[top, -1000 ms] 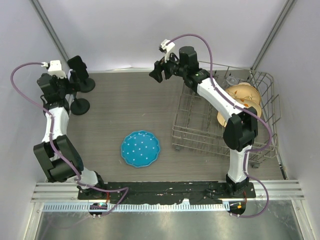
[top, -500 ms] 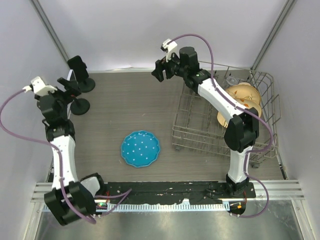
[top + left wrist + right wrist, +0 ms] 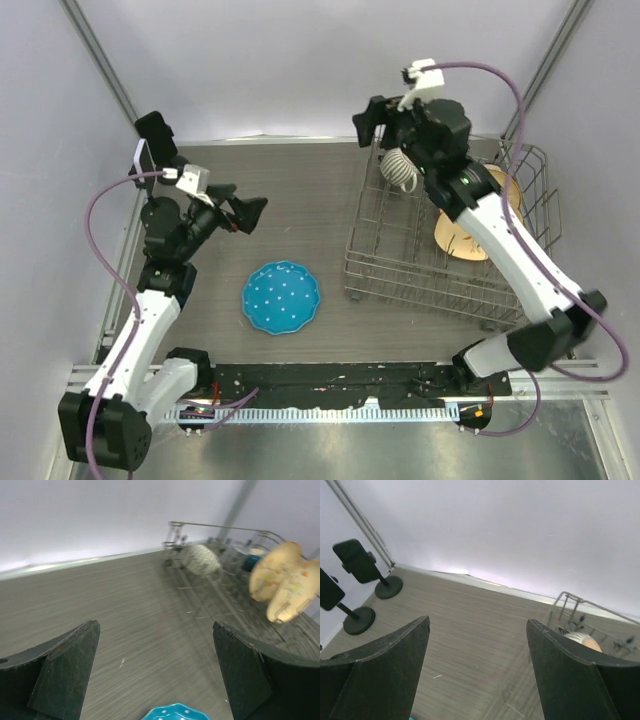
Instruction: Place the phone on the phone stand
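A grey wood-grain surface [image 3: 310, 200] sits between pale walls. At its far-left edge the phone [image 3: 141, 158] appears to rest on the nearer phone stand [image 3: 359, 620], just in front of a second stand [image 3: 388, 586]. The left end effector [image 3: 243, 205] hovers nearby, fingers apart and empty. A blue plate [image 3: 281, 297] lies mid-surface. The right end effector [image 3: 366, 120] hangs spread and empty over the wire rack [image 3: 400, 285].

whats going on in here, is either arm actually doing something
Nothing is being held right now. The left gripper hangs open above the table, near the blue plate. The right gripper is open up by the far end of the dish rack. Two phone stands sit in the far left corner, each topped by a dark slab I can't identify from here.
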You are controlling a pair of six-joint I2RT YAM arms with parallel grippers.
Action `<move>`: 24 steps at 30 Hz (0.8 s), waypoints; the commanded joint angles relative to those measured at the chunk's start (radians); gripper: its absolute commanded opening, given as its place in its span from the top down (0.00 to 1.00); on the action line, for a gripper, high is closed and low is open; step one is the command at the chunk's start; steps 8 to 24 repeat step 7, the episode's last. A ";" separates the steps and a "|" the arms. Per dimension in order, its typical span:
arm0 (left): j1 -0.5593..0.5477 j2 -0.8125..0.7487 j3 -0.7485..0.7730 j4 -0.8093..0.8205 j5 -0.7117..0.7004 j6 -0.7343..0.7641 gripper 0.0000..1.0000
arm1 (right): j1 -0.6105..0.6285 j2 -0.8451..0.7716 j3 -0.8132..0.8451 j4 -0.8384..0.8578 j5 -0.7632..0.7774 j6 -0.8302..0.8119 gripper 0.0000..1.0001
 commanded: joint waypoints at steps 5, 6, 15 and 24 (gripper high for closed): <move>-0.179 -0.228 0.002 0.072 0.162 0.141 0.00 | 0.020 -0.631 -0.425 0.161 0.191 0.173 0.16; -0.193 -0.247 0.002 0.083 0.176 0.150 0.00 | 0.020 -0.677 -0.439 0.153 0.203 0.203 0.15; -0.208 -0.270 -0.005 0.095 0.189 0.149 0.00 | 0.020 -0.728 -0.451 0.140 0.214 0.223 0.15; -0.208 -0.270 -0.005 0.095 0.189 0.149 0.00 | 0.020 -0.728 -0.451 0.140 0.214 0.223 0.15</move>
